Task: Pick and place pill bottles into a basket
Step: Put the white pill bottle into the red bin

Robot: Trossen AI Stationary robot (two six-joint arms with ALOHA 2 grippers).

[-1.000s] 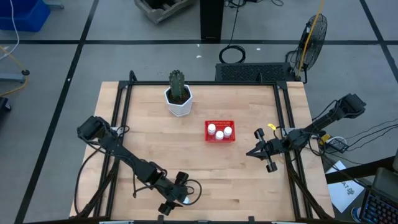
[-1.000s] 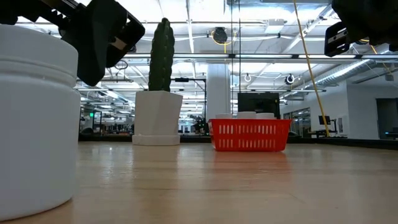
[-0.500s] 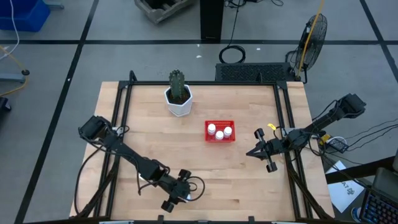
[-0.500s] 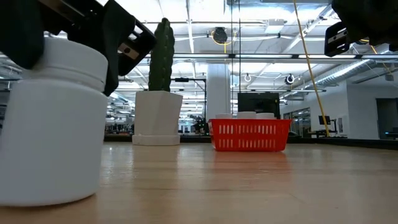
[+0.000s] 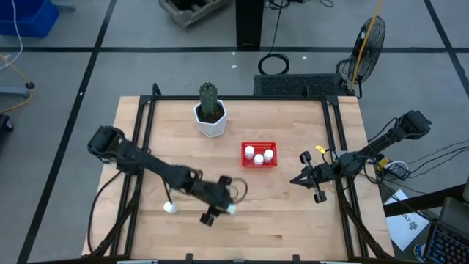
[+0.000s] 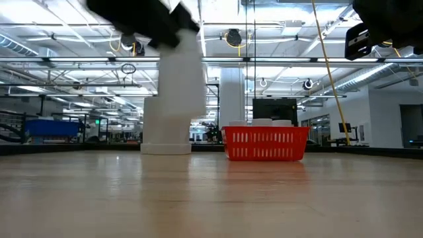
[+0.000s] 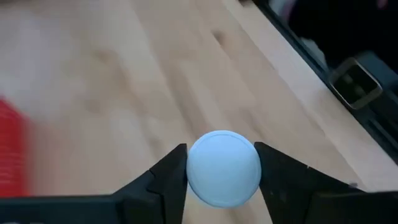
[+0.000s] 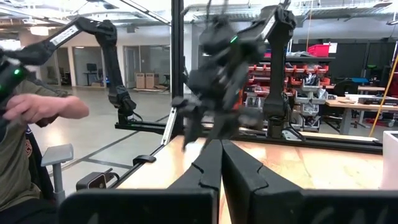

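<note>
Since 0.5 s ago, the left gripper [image 5: 220, 210] has swung from the table's front edge toward the middle, carrying a pill bottle [image 5: 230, 209] up off the wood; in the low view that bottle [image 6: 181, 82] has changed from a huge white cylinder at the left to a blurred white shape hanging in front of the cactus pot [image 6: 165, 139]. From the left wrist view, the bottle's round cap [image 7: 224, 167] sits pinched between the 2 dark fingers [image 7: 169, 176], which press on either side of it.

Another pill bottle [image 5: 169, 207] stands alone on the table [image 5: 293, 213], to the left of the carried one. The red basket [image 5: 259, 155] sits right of the table's centre with 3 white bottles [image 5: 259, 158] inside it; the low view shows their caps above its slotted wall [image 6: 266, 144]. A faceted white pot with a green cactus [image 5: 209, 110] stands near the back edge.

The right gripper [image 5: 305, 176] waits above the table's right side, its fingers [image 8: 208, 168] pressed together and holding nothing. A person's hand [image 8: 43, 109] shows beyond the table.
</note>
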